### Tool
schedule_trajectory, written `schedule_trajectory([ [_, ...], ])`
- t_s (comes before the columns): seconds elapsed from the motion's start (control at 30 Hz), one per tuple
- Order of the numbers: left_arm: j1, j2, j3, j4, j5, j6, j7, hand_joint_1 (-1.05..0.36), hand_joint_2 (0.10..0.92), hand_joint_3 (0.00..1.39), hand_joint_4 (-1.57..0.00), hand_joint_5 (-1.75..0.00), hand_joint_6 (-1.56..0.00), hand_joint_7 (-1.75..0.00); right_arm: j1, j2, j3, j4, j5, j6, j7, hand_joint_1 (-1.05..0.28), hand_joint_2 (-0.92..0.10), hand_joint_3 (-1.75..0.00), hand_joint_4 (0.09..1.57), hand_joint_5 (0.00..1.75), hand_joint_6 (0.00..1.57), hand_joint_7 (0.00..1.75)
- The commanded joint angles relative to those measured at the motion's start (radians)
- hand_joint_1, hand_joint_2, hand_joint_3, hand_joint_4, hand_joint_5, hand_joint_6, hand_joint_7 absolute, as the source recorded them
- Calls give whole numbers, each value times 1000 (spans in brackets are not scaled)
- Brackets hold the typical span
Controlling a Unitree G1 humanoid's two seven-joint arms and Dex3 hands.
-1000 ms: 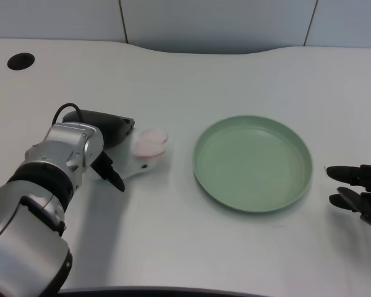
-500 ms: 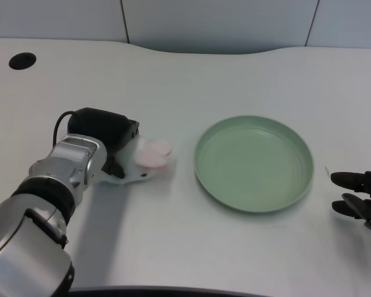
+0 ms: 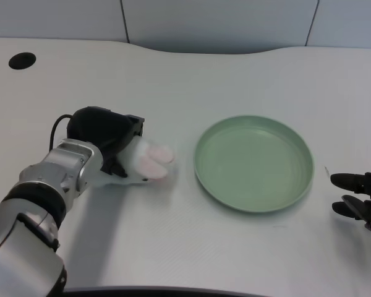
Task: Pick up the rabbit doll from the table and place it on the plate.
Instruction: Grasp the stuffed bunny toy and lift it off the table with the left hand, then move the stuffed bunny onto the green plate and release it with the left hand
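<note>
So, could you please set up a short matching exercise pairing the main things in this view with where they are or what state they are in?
Things:
1. rabbit doll
2. plate
3. left hand
4. round hole

Places or states:
A. near the far left corner of the table
B. green, nothing on it, right of centre
C. black, closed around the doll's left side
D. white and pink, on the table just left of the plate

Pairs: 1-D, 2-B, 3-C, 4-A
</note>
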Motion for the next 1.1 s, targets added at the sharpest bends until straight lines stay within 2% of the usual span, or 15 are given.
schedule_trajectory([
  [0.03, -44, 26, 1, -5, 11, -25, 34, -194, 921, 72, -706, -1746, -566, -1456, 7, -8, -4, -2, 2, 3, -7, -430, -921, -183, 1059, 9, 945, 2],
  [0.1, -72, 30, -1, -12, 17, -41, 59, -179, 917, 88, -740, -1746, -504, -1670, 3, -6, -5, 7, 3, -3, -8, -430, -921, -182, 1062, 11, 950, 4],
  [0.2, -97, 28, -6, -15, 24, -49, 79, -189, 921, 103, -759, -1746, -471, -1738, 1, -5, -5, 12, 0, -9, -11, -432, -921, -178, 1067, 13, 957, 7],
  [0.3, -141, 13, -1, -23, 22, -68, 94, -203, 906, 79, -796, -1746, -493, -1741, 0, -6, -2, 13, -8, -7, -20, -433, -921, -174, 1072, 15, 966, 10],
  [0.37, -166, -2, 15, -28, 7, -88, 88, -212, 907, 45, -789, -1746, -542, -1603, -1, -7, 0, 10, -13, -5, -25, -438, -921, -173, 1064, 11, 962, 7],
  [0.4, -176, -11, 23, -32, -2, -101, 86, -205, 900, 28, -774, -1746, -603, -1417, -2, -7, 0, 10, -12, -2, -26, -439, -921, -171, 1067, 12, 965, 8],
  [0.43, -182, -16, 29, -33, -7, -110, 85, -193, 898, 14, -780, -1746, -626, -1382, -4, -7, 0, 11, -10, 0, -26, -441, -921, -168, 1069, 13, 966, 8],
  [0.47, -192, -27, 34, -37, -12, -119, 80, -189, 897, 10, -783, -1746, -631, -1376, -4, -9, 3, 11, -15, -1, -29, -443, -921, -167, 1070, 14, 967, 8],
  [0.6, -219, -76, 36, -53, -17, -150, 93, -192, 884, 3, -869, -1746, -640, -1475, -8, -9, 3, 20, -5, -5, -23, -442, -921, -171, 1066, 11, 961, 4],
  [0.7, -229, -111, 37, -61, -21, -170, 92, -202, 881, 2, -881, -1746, -637, -1468, -9, -9, 6, 25, -4, -14, -25, -438, -921, -173, 1065, 10, 959, 2],
  [0.73, -232, -130, 42, -66, -27, -183, 91, -182, 884, 6, -887, -1746, -602, -1632, -9, -8, 6, 27, -3, -19, -24, -438, -921, -173, 1085, 21, 958, 2],
  [0.83, -242, -188, 47, -77, -39, -214, 76, -183, 880, 5, -898, -1746, -597, -1734, -4, -9, 15, 7, -19, 2, -37, -462, -921, -173, 1094, 25, 947, 0],
  [0.9, -246, -214, 35, -79, -29, -220, 81, -213, 897, 13, -899, -1746, -603, -1743, -4, -10, 18, 7, -25, -6, -38, -452, -921, -178, 1093, 24, 947, 2],
  [1.03, -251, -276, 28, -72, -35, -227, 42, -225, 913, 18, -888, -1746, -584, -1710, -9, -7, 18, 16, -21, -17, -28, -439, -921, -179, 1105, 31, 952, 4],
  [1.1, -250, -298, 21, -71, -31, -225, 38, -196, 913, 16, -872, -1746, -594, -1691, -10, -9, 23, 17, -28, -22, -29, -442, -921, -177, 1096, 27, 952, 4],
])
